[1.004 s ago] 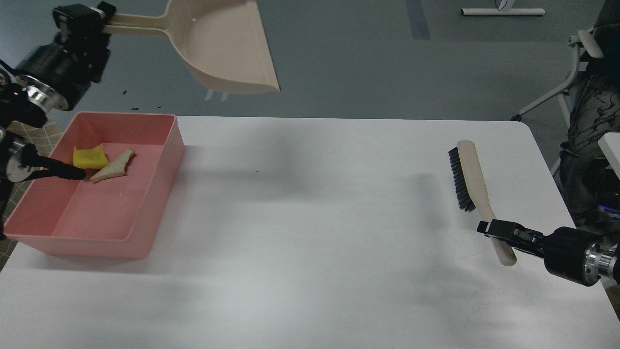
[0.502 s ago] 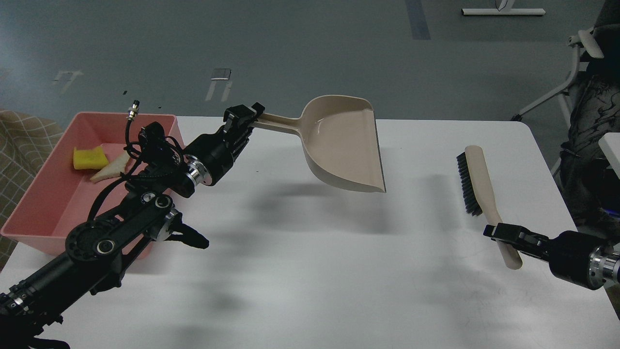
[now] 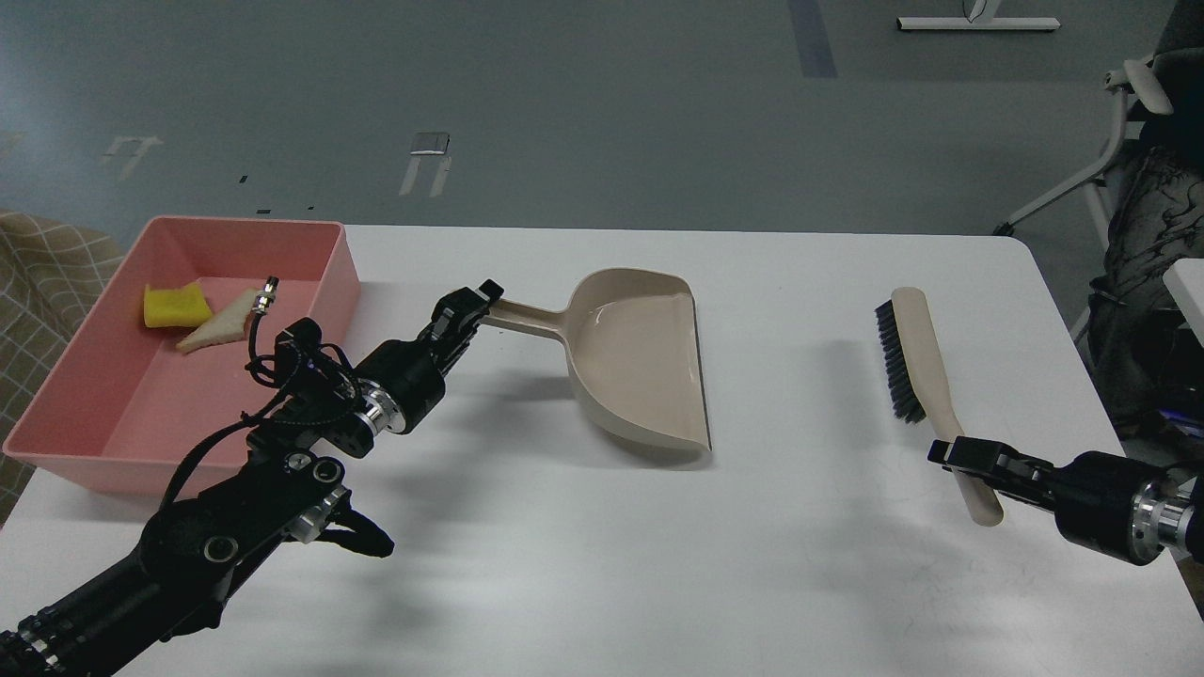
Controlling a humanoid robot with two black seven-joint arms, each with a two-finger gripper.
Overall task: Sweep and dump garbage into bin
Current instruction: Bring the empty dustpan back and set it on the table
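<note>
The salmon-pink bin (image 3: 310,291) stands at the table's left. Inside it lie the garbage scraps: a yellow sponge piece (image 3: 175,306) and a pale beige wedge strip (image 3: 218,322). My left gripper (image 3: 467,310) is shut on the handle of the beige dustpan (image 3: 640,362), whose scoop rests low on the table at the centre, empty. My right gripper (image 3: 959,455) is shut on the handle of the beige black-bristled brush (image 3: 917,353), which is held just above the table's right side.
The white table (image 3: 602,564) has its right edge close behind my right arm. A chair and a dark seated figure (image 3: 1152,235) stand off the table at the far right. A checked cloth (image 3: 47,263) shows at the far left.
My left arm has swung the dustpan from high above the bin rightward and down to the table's centre. The brush and right gripper have barely shifted. The scraps stay in the bin.
</note>
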